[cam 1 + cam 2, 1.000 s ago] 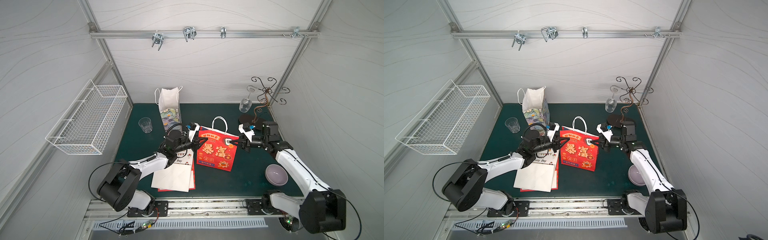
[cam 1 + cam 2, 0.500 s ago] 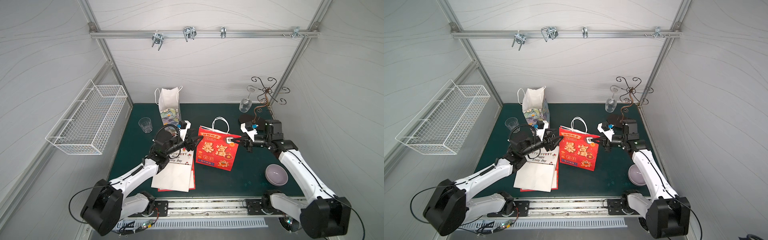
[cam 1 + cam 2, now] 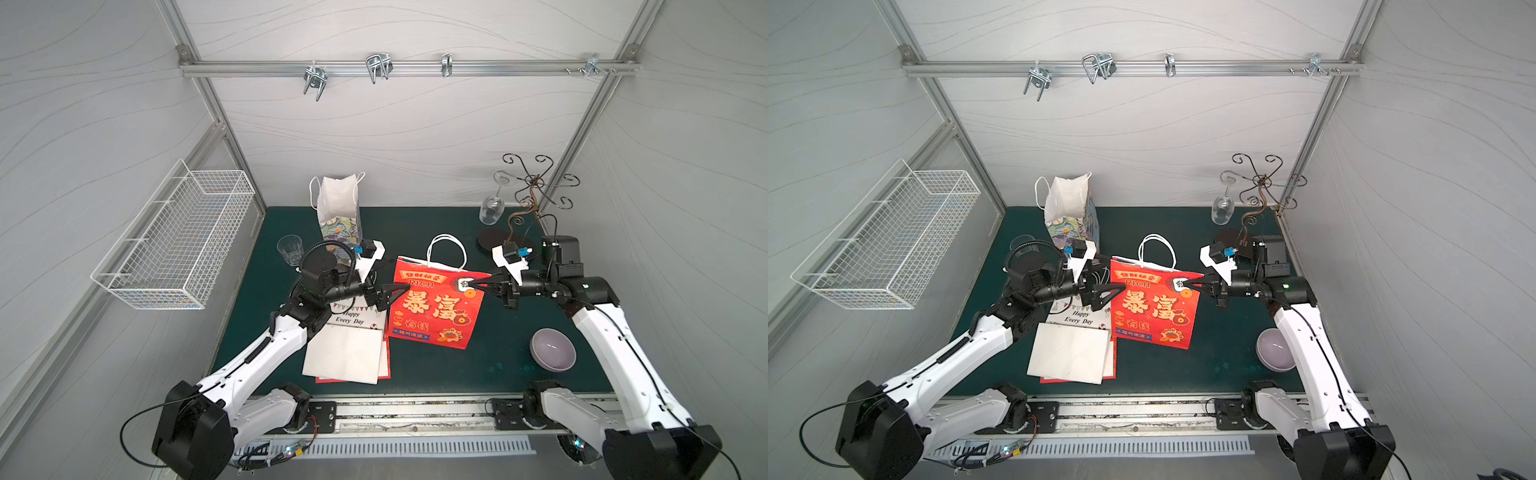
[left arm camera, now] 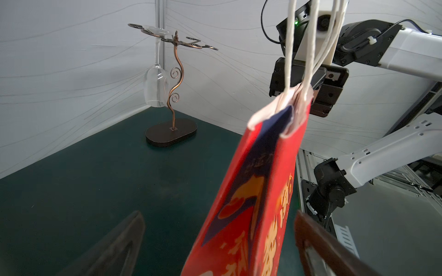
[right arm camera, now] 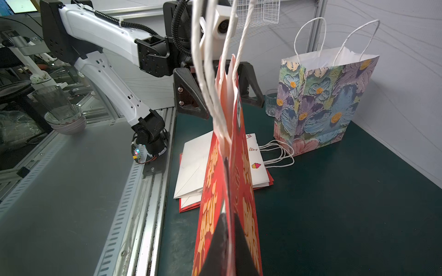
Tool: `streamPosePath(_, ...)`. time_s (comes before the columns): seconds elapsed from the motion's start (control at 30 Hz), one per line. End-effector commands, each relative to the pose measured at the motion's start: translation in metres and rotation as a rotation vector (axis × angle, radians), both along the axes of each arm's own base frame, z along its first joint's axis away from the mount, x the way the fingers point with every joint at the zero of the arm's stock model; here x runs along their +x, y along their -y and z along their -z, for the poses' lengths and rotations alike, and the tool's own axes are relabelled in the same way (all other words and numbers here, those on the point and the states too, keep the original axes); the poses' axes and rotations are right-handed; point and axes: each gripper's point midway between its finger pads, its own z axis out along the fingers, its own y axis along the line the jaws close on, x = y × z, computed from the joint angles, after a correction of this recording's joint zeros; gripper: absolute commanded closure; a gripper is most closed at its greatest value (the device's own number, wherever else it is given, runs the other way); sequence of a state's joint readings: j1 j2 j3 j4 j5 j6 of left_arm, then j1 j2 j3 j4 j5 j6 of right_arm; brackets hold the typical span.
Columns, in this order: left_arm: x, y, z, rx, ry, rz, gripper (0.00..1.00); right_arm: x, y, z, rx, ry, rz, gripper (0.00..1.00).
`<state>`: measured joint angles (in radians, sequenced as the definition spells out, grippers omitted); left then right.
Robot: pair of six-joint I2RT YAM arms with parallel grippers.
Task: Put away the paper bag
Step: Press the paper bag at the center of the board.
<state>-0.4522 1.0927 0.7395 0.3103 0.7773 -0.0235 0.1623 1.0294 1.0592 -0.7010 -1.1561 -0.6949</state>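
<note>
Red paper bag (image 3: 436, 316) upright mid-table, flattened. My right gripper (image 3: 473, 285) is clamped on its top right corner; my left gripper (image 3: 397, 295) gapes empty at the left edge. Risk: the one-corner hold lets it swing or tear.

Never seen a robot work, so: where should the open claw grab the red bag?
The upper corner nearest the left claw, sideways from that side. The red bag is upright and folded flat, its thin edge facing the open claw; the right claw pinches the opposite upper corner.
</note>
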Motion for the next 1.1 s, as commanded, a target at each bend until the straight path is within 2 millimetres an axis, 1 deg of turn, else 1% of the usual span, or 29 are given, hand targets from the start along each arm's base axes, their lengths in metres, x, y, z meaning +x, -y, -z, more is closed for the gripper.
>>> streamPosePath(0.0, 0.002, 0.0, -0.02, -0.011, 0.071, 0.022, 0.0, -0.011, 0.0, -0.003, 0.006, -0.016, -0.025, 1.0)
streamPosePath(0.13, 0.004, -0.001, -0.021, -0.002, 0.056, 0.044, 0.0, -0.016, 0.0, -0.002, 0.006, -0.031, -0.029, 1.0)
streamPosePath(0.27, -0.001, -0.001, -0.019, 0.017, 0.021, 0.095, 0.0, -0.021, 0.001, -0.005, 0.008, -0.039, -0.038, 1.0)
streamPosePath(0.4, -0.01, 0.006, -0.032, -0.035, -0.025, 0.187, 0.0, -0.028, -0.001, -0.013, 0.046, -0.065, -0.077, 1.0)
streamPosePath(0.5, -0.008, 0.011, -0.04, -0.068, -0.036, 0.219, 0.0, -0.03, -0.003, -0.017, 0.073, -0.088, -0.108, 1.0)
streamPosePath(0.57, -0.007, 0.014, -0.042, -0.073, -0.048, 0.251, 0.01, -0.029, -0.005, -0.016, 0.073, -0.102, -0.117, 1.0)
streamPosePath(0.6, -0.007, 0.015, -0.043, -0.075, -0.055, 0.271, 0.03, -0.028, -0.005, -0.016, 0.07, -0.103, -0.118, 1.0)
streamPosePath(0.63, -0.008, 0.017, -0.044, -0.076, -0.062, 0.29, 0.07, -0.027, -0.005, -0.016, 0.068, -0.101, -0.116, 1.0)
streamPosePath(0.7, -0.01, 0.018, -0.045, -0.081, -0.069, 0.316, 0.19, -0.024, -0.006, -0.016, 0.064, -0.096, -0.113, 1.0)
streamPosePath(0.77, -0.011, 0.019, -0.046, -0.084, -0.068, 0.328, 0.4, -0.021, -0.006, -0.015, 0.059, -0.092, -0.108, 1.0)
streamPosePath(0.83, -0.013, 0.018, -0.047, -0.086, -0.061, 0.334, 0.59, -0.02, -0.006, -0.014, 0.055, -0.087, -0.104, 1.0)
streamPosePath(0.9, -0.015, 0.018, -0.049, -0.089, -0.057, 0.345, 0.8, -0.017, -0.006, -0.012, 0.049, -0.08, -0.096, 1.0)
streamPosePath(0.93, -0.015, 0.018, -0.05, -0.09, -0.056, 0.348, 0.94, -0.015, -0.006, -0.012, 0.046, -0.075, -0.091, 1.0)
streamPosePath(0.97, -0.015, 0.018, -0.05, -0.092, -0.058, 0.345, 1.0, -0.013, -0.006, -0.01, 0.039, -0.069, -0.081, 1.0)
streamPosePath(1.03, -0.014, 0.018, -0.051, -0.1, -0.054, 0.335, 1.0, -0.007, -0.005, -0.008, 0.028, -0.063, -0.053, 1.0)
streamPosePath(1.07, -0.012, 0.018, -0.051, -0.106, -0.058, 0.319, 1.0, -0.004, -0.004, -0.008, 0.025, -0.062, -0.038, 0.93)
